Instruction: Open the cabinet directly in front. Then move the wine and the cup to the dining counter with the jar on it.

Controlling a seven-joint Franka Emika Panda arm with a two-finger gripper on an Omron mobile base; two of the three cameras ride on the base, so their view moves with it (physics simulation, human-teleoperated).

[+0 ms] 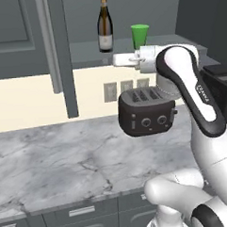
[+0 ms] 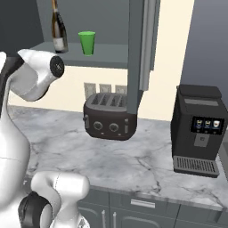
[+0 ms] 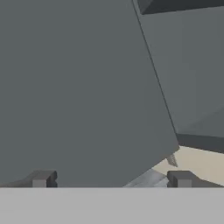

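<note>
While my claw (image 3: pixel 109 179) hangs spread wide and empty facing the cabinet (image 1: pixel 17 35), whose doors stand open, the wine (image 1: pixel 104 26) and cup (image 1: pixel 140 36) sit close together on its shelf; reaching carelessly, I risk toppling the bottle

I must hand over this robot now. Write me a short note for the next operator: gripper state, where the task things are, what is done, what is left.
Gripper: open, holding nothing, facing a grey cabinet panel.
Cabinet: already open, door swung out.
Wine: upright on the cabinet shelf, left of the cup, not touching it.
Cup: upright on the same shelf, above the toaster.
Done: cabinet opened.
Left: pick up the wine and the cup and carry both to the dining counter with the jar.
</note>
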